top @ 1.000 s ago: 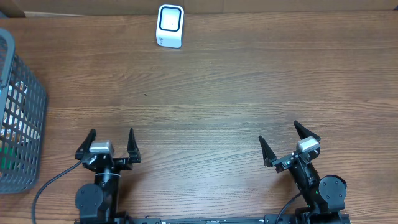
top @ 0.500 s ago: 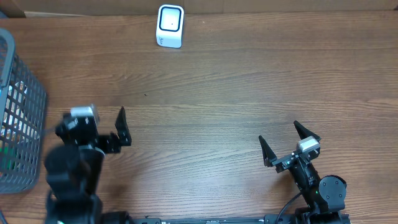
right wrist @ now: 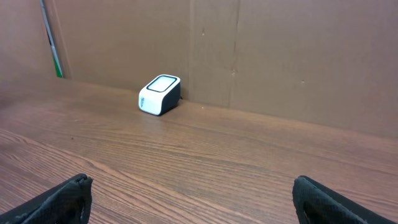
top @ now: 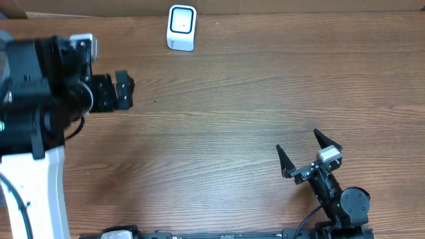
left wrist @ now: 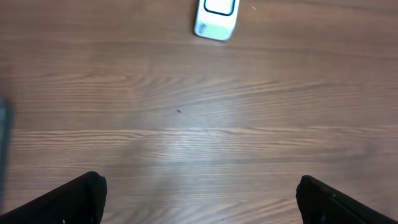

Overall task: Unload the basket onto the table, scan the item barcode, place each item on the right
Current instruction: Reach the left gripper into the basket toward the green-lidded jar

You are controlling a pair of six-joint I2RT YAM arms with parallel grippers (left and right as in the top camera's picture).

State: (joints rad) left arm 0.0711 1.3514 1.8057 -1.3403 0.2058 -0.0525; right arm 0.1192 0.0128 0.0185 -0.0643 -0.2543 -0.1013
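Up and away to the table's left side is where the left arm has gone: a second ago it sat folded low at the near edge, level with its partner, and now it looms large and blurred under the overhead camera, covering the spot where the grey wire basket showed at the left border. The right arm has not shifted at all.

Brown wood-grain table fills every view, and a plain cardboard wall stands along its far edge. The left arm's white lower link runs down the left border of the overhead view, with its dark upper parts above that. The left gripper points toward the middle of the table with its jaws spread wide and nothing between them; in its own wrist view the two dark fingers sit at the bottom corners with only bare wood in the gap. The right gripper, at the near right, is likewise spread wide and holds nothing, its fingers at the lower corners of its camera view.

The white barcode scanner stands at the far edge, just in front of the cardboard, left of centre and well apart from both grippers. An item to scan cannot be made out in any view. A tiny dark speck marks the wood between the left gripper and the scanner
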